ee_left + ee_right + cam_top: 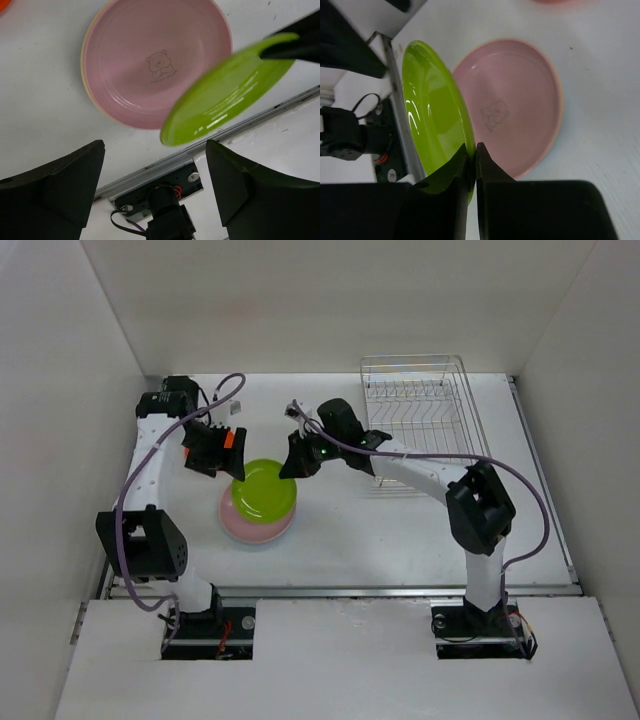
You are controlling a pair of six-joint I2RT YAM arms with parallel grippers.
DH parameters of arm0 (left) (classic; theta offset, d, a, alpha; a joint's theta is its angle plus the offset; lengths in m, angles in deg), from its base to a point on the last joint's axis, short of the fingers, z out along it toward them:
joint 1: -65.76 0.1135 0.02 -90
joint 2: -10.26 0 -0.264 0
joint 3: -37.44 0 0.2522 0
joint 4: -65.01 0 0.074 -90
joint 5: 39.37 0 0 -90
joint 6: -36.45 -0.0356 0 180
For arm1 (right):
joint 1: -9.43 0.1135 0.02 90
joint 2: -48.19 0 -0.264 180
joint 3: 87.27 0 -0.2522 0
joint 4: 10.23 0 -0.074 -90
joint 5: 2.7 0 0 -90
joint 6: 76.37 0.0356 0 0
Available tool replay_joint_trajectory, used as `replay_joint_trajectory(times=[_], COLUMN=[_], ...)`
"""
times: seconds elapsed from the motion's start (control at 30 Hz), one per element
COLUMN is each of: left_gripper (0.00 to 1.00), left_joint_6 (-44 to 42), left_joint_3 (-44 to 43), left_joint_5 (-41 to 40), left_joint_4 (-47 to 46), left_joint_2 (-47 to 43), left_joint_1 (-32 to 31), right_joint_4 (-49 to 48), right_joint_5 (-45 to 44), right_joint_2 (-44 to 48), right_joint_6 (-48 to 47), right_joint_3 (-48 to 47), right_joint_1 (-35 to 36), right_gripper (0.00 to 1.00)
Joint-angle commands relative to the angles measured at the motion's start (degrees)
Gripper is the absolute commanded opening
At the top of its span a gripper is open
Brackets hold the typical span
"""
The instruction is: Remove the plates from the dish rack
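Note:
My right gripper (297,462) is shut on the rim of the lime green plate (265,490) and holds it tilted above the pink plate (245,526), which lies flat on the table. The right wrist view shows the fingers pinching the green plate (432,110) at its edge, with the pink plate (520,105) behind. A tan rim (88,92) shows under the pink plate (150,65). My left gripper (212,454) is open and empty, just left of the plates. A sliver of an orange plate (2,4) shows beside it. The dish rack (420,420) at the back right holds no plates. The blue plate is out of view.
White walls close in the table on the left, back and right. A metal rail (340,590) runs along the table's near edge, with both arm bases in front of it. The right arm reaches across in front of the rack.

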Motion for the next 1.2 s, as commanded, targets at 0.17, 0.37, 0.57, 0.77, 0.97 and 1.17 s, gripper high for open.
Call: replay_joint_trajectory(times=[0.17, 0.37, 0.57, 0.77, 0.97, 1.17], left_gripper=[0.62, 0.12, 0.00, 0.00, 0.00, 0.00], left_joint_6=[-5.07, -6.21, -10.44, -7.45, -5.17, 11.93], left_joint_3=[1.70, 0.57, -3.47, -8.21, -14.54, -17.01], left_joint_5=[4.36, 8.92, 16.92, 21.40, 29.75, 24.41], left_joint_4=[3.52, 7.54, 13.79, 13.80, 14.85, 1.87], left_joint_2=[2.46, 2.99, 6.06, 10.19, 18.71, 27.40], left_joint_1=[-0.42, -0.42, -0.42, 6.33, 13.98, 23.30], right_joint_4=[-14.05, -14.05, -14.05, -10.71, -10.71, -10.19], right_joint_5=[9.62, 10.23, 9.09, 0.57, -4.35, -6.73], right_joint_2=[0.24, -1.53, -2.58, -2.58, -2.58, -0.56], right_joint_6=[2.90, 3.42, 4.57, 7.36, 11.33, 12.65], right_joint_3=[-3.25, -4.39, -6.15, -7.29, -9.58, -6.95], right_joint_1=[0.10, 0.10, 0.10, -0.42, -3.68, -5.78], right_gripper=[0.00, 0.00, 0.00, 0.40, 0.70, 0.70])
